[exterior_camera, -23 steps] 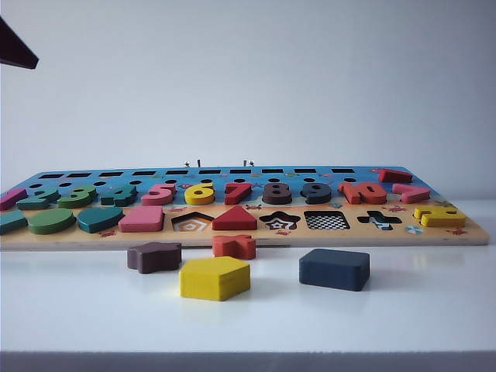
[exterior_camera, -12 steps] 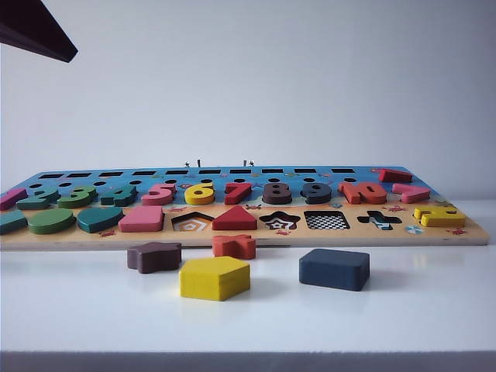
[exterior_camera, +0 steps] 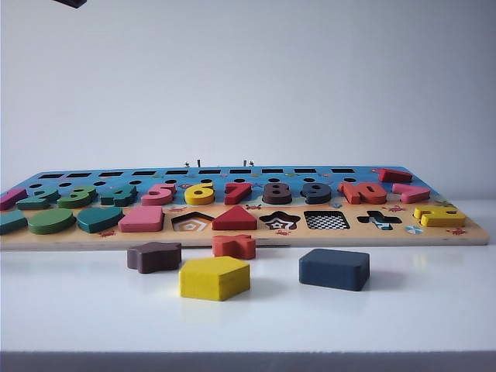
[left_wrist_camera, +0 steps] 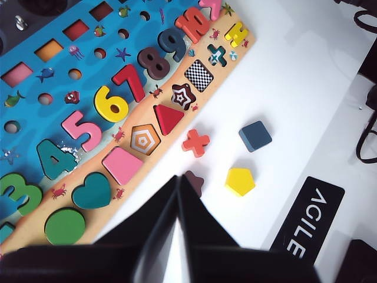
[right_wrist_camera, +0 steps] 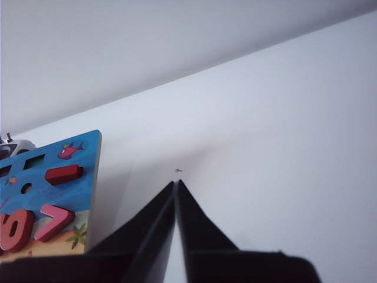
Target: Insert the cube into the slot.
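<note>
the cube lay flat on the white table, in front of the wooden puzzle board and apart from its front edge, to the right of the yellow pentagon. nothing touched it. the slot, with its checkered bottom showing, sat in the board's front row between the star-shaped cut-out and the cross-shaped cut-out, just behind the cube and open. a brown block and a red cross block lay near the pentagon, close against the board's front edge.

the left gripper hung high above the table's near side, its two dark fingers pressed together and holding nothing; from its own camera the cube and the slot were both in sight well below it. only a dark sliver of that arm showed at the top edge of the exterior view. the right gripper was also pinched closed and empty, off beyond the board's right end, pointing over bare table towards the wall.
</note>
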Motion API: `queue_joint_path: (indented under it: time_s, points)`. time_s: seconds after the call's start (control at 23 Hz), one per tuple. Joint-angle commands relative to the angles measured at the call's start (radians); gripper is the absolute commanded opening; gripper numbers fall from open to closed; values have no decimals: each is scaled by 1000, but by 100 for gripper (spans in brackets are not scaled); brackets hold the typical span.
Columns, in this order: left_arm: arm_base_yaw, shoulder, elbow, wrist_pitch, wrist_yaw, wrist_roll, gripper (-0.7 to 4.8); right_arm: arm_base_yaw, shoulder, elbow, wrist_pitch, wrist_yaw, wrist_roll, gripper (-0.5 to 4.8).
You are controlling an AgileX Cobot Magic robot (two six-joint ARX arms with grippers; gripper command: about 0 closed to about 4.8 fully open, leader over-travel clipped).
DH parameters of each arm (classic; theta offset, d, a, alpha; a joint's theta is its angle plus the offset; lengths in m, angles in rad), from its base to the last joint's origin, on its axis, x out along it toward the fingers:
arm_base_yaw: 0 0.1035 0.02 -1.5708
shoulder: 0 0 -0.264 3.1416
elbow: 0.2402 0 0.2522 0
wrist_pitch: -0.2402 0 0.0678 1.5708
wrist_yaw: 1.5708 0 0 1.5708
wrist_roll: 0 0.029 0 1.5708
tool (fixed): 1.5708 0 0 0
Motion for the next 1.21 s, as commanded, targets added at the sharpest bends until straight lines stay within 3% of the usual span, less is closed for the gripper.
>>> queue_joint_path:
  time_s: [0.04,0.26,0.65,1.0,1.21]
  points:
    - [0,10,5,-10,14,-2,17,0,-2,-2,17,-39,78,47]
    - [1,21,5,-27,30,-2,17,0,-2,15,20,-143,220,85]
    - [1,23,5,39,50,-2,17,0,-2,248,-92,-161,109,95]
    - [1,25,4,75,50,-2,17,0,13,442,-215,-335,103,96]
    - [1,25,4,75,53,-2,17,0,60,519,-326,-430,34,97]
